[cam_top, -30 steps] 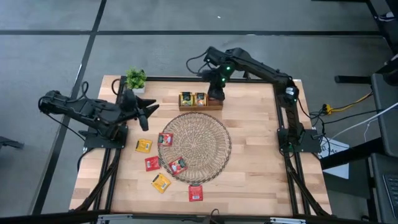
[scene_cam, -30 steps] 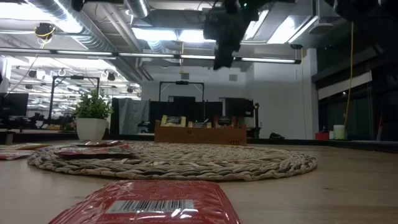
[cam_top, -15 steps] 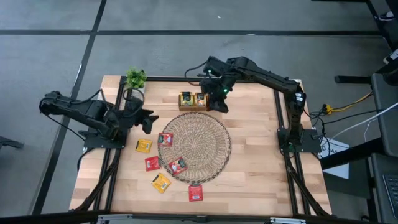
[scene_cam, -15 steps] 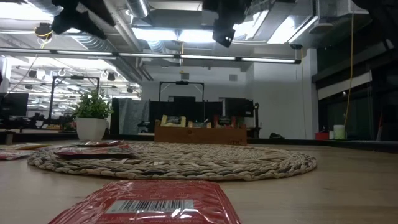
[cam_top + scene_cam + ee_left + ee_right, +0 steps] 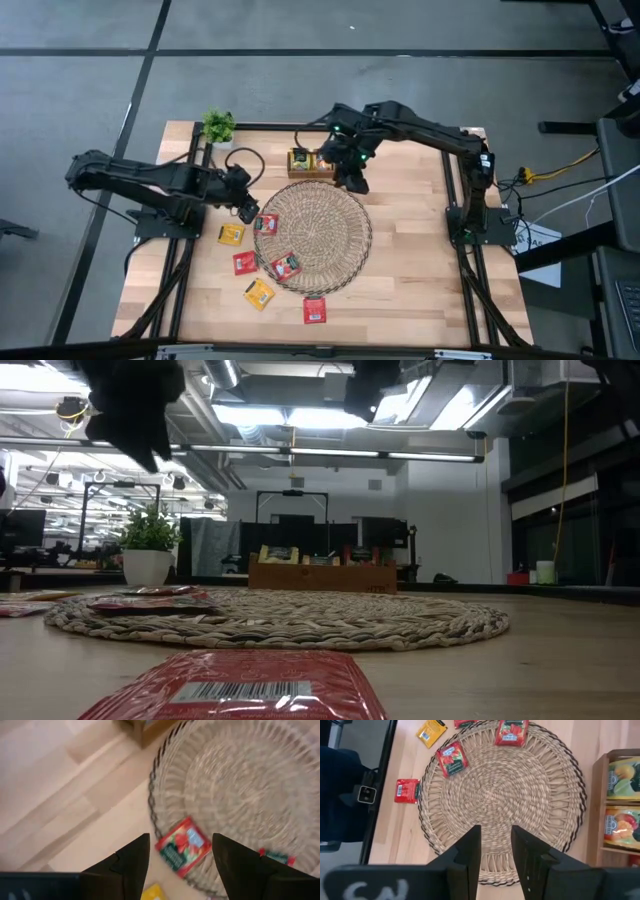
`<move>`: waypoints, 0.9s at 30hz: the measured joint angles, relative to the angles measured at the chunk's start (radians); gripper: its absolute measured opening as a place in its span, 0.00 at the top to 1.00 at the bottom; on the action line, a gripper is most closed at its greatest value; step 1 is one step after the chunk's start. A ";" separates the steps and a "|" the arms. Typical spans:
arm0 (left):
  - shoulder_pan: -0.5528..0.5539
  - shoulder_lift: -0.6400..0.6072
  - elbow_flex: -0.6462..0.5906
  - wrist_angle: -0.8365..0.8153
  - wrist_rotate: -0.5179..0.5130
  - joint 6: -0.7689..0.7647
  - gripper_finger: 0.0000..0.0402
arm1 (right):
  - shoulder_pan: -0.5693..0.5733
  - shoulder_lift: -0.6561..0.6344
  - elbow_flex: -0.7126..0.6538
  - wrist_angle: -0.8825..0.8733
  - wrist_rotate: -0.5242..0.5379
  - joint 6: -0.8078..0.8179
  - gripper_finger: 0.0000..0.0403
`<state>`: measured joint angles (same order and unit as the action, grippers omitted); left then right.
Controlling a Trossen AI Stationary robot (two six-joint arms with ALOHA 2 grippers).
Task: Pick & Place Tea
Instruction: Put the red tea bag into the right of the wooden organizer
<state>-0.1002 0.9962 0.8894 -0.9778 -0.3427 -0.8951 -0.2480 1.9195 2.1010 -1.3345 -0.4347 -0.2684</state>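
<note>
Left gripper point(image 5: 248, 206) half open above red sachet point(image 5: 266, 223) on wicker mat point(image 5: 322, 245) edge, right gripper point(image 5: 355, 181) part-spread, empty, over mat's far rim

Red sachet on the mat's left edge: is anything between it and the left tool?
Nothing visible. The left tool hangs open above the red sachet, which lies on the wicker mat's rim. The right tool is over the mat's far edge.
</note>
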 joint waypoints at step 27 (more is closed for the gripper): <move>0.275 0.016 -0.360 0.338 0.449 0.190 0.49 | 0.010 -0.171 0.000 -0.045 0.101 0.031 0.73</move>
<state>0.1751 1.0122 0.5292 -0.6394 0.1059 -0.7054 -0.2382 1.7484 2.1010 -1.3797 -0.3332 -0.2379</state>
